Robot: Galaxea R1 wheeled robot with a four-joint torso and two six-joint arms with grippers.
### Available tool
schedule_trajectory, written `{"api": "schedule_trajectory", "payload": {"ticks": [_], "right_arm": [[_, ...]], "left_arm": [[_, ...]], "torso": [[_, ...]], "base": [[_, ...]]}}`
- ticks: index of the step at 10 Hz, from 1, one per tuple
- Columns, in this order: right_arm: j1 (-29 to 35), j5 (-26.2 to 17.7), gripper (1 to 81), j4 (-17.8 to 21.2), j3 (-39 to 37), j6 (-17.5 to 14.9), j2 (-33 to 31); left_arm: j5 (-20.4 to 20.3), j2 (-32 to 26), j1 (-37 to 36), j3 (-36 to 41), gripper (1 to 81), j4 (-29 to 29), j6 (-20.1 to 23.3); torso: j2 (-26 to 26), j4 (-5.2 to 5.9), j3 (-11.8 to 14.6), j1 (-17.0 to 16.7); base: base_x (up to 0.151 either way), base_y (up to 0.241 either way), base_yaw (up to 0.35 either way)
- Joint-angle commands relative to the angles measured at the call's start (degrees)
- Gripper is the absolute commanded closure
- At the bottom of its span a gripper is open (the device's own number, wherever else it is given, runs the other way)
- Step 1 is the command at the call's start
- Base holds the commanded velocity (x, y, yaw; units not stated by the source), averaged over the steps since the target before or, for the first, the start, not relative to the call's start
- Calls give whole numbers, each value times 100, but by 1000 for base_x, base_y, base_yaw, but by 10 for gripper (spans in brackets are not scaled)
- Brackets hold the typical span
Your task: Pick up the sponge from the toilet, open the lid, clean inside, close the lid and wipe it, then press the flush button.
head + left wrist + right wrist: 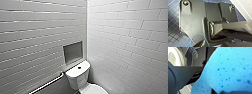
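Note:
The white toilet (77, 77) stands in the corner at the lower edge of the head view, its tank topped by a dark flush button (79, 67). Just the back of the closed lid (96, 89) shows below the tank. The bright blue sponge (230, 69), pitted with small holes, looms large and very close in the right wrist view, with my right gripper shut on it. My left gripper is open and holds nothing, and the left wrist view looks down on dark blue floor tiles (173, 36).
White brick tiles cover both walls that meet behind the toilet. A grey recessed niche (72, 52) sits in the left wall above the tank. A metal grab rail (47, 83) runs along that wall, left of the toilet.

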Motion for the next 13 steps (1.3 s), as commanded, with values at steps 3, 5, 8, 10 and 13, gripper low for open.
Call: {"api": "schedule_trajectory", "payload": {"ticks": [3, 5, 8, 10, 13], "right_arm": [[122, -308, 811, 61, 27, -31, -151], [114, -317, 811, 61, -60, -31, -125], [104, -317, 811, 70, -298, -31, -28], [104, -317, 811, 70, -386, -31, 16], [96, -317, 811, 87, -403, -31, 8]], "left_arm": [[272, -26, -237, 51, 10, 5, 48], [264, -26, -237, 43, 10, 5, 48], [176, -26, -237, 51, 10, -13, 48], [167, -35, -237, 43, 10, -22, 48], [167, -26, -228, 51, 10, -22, 48]], "torso": [[0, 0, 0, 0], [-5, 0, 2, -15], [-2, 0, 5, -11], [-2, 0, 5, -9], [-2, 0, 5, -9]], "base": [[22, 0, 0], [99, 0, 0], [116, 0, 0], [116, 0, 0], [110, 0, 0]]}}
